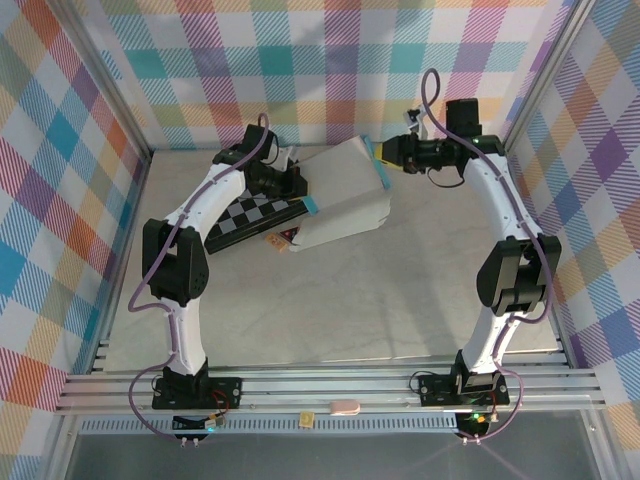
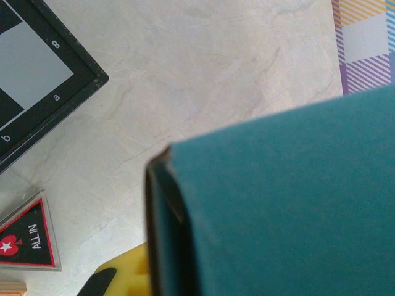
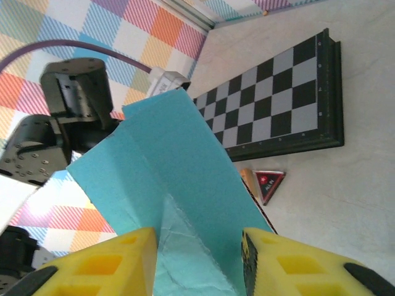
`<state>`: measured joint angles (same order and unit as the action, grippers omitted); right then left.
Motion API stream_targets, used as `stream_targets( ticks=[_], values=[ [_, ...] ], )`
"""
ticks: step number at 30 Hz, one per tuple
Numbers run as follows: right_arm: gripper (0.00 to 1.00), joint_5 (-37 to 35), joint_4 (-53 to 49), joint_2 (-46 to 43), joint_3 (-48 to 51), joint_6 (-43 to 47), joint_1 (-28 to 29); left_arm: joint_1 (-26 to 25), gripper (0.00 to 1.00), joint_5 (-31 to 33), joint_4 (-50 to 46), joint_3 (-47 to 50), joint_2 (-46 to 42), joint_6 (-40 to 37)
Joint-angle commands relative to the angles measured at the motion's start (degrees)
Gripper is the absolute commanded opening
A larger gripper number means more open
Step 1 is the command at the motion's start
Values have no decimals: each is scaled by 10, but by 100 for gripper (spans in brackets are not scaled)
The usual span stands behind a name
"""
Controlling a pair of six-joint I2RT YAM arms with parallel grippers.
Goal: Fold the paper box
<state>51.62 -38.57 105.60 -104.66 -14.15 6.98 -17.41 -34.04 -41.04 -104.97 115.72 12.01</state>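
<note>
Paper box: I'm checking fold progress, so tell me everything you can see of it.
The paper box is thin card, teal outside and white inside, creased but not closed up. It hangs tilted between the arms, white side towards the top camera, its left end over the chessboard. The left gripper meets its left edge. The right gripper has yellow pads flanking it. Whether the left one clamps it is unclear; the right one is open.

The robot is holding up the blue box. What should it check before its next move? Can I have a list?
1. Paper box between the right claw's yellow fingers: ok.
2. Left claw's grip: cannot tell, card hides it.
3. Box lifted off the table: ok.
4. Space underneath free: not ok, the chessboard and triangle piece lie close by.
5. Box closed up: not ok, its white inside shows from above.
</note>
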Motion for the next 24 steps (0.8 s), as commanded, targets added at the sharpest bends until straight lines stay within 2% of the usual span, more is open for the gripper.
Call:
stream_targets(
  ticks=[1,15,20,24],
  values=[
    [41,-49,-32,-16,-8,48,14,7,0,-19,-15,-24,-12,-12],
    [44,-294,-58,12,-27,132,98,-2,0,-11,-43,-33,-21,-44],
    [43,-355,-48,28,-16,140,117,-6,0,-7,-61,-35,-21,-60],
    [47,-390,-23,18,14,140,123,-8,0,-1,-73,-31,-24,-72]
  ],
)
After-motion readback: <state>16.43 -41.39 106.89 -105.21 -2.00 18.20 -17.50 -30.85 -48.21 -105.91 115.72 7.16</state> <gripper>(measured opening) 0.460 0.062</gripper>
